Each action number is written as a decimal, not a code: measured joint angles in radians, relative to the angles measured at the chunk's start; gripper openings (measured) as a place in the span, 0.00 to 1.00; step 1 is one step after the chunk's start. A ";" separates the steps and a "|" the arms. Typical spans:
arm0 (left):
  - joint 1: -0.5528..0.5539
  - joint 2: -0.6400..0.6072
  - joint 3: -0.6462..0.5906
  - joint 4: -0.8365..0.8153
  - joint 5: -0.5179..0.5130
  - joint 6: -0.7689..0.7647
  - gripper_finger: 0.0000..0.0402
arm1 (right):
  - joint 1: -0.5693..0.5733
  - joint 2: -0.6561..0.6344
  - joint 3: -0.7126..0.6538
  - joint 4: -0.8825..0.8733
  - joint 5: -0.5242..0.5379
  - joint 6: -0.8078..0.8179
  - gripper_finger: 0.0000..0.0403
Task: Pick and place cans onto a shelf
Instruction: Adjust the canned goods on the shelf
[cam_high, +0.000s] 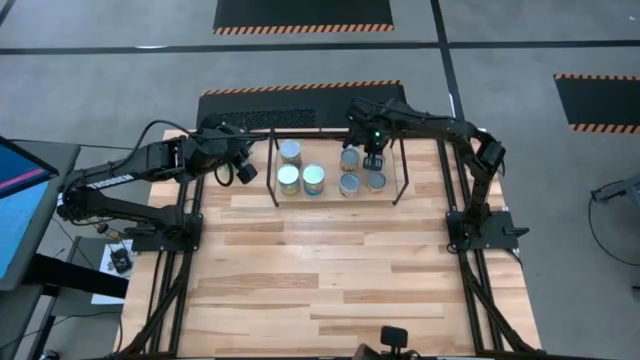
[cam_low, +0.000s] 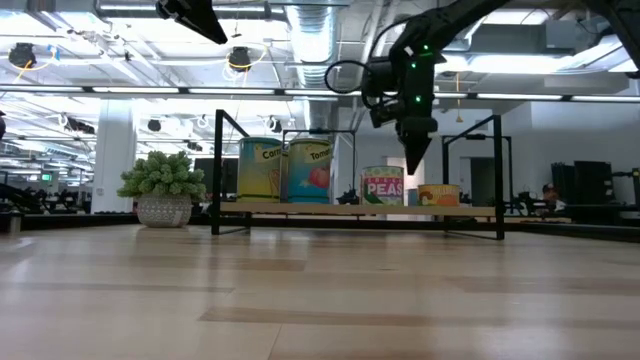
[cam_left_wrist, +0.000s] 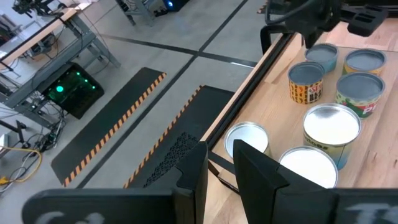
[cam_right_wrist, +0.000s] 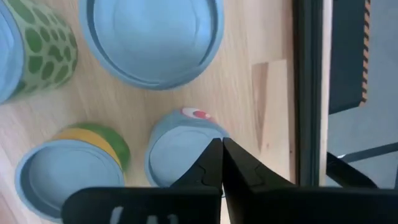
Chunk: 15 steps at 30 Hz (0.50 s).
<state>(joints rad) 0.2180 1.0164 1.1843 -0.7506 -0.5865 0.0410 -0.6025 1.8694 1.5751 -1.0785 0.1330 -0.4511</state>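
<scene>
The shelf (cam_high: 330, 143) stands at the table's far middle, a light wood board (cam_low: 300, 208) on thin black legs. Several cans stand upright on it: three silver-topped ones at the left (cam_high: 289, 179) and four bluish-topped ones at the right (cam_high: 349, 184). The low view shows their labels, among them Peas (cam_low: 382, 186). My right gripper (cam_low: 415, 165) is shut and points down just above a small blue-topped can (cam_right_wrist: 180, 155); I see no touch. My left gripper (cam_left_wrist: 221, 168) is open and empty beside the shelf's left end (cam_high: 245, 170).
A spiky green potted plant (cam_low: 165, 185) stands left of the shelf in the low view. A black frame (cam_high: 185, 250) edges the table. The near half of the wooden table (cam_high: 320, 280) is bare. A monitor (cam_high: 20, 210) stands off the table's left side.
</scene>
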 joint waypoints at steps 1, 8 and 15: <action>0.000 0.000 0.000 0.000 0.000 0.000 0.17 | 0.000 0.000 0.008 -0.003 0.000 0.000 0.06; 0.000 0.000 0.000 -0.005 0.000 0.000 0.17 | -0.039 0.000 0.011 -0.127 -0.004 0.012 0.05; 0.000 0.000 0.000 -0.018 0.000 0.003 0.17 | -0.071 0.000 0.000 -0.185 -0.007 0.019 0.04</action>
<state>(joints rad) 0.2180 1.0164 1.1843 -0.7685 -0.5869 0.0435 -0.6735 1.8698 1.5749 -1.2634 0.1257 -0.4317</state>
